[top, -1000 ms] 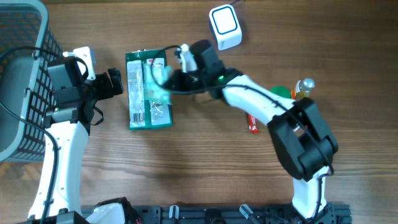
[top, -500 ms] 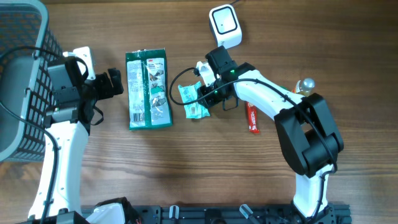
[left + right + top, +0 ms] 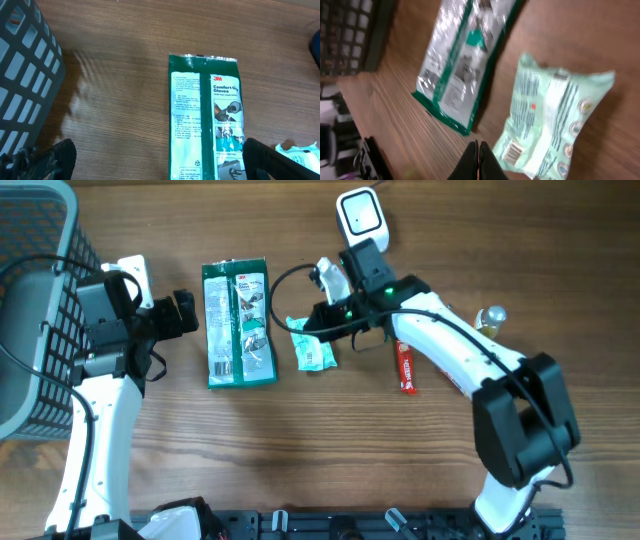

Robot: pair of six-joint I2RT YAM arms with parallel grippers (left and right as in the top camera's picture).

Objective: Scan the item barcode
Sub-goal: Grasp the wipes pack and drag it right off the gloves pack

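Plain wooden table here, with a grey mesh basket at the left edge and a white scanner at the far side. The left fingers are spread all the way with nothing in them, hanging near the green gloves pack, and the right fingers are pinched flat together, also empty. The mint packet lies flat between the gloves pack and a red tube, well below the right fingers with its barcode end nearest them.
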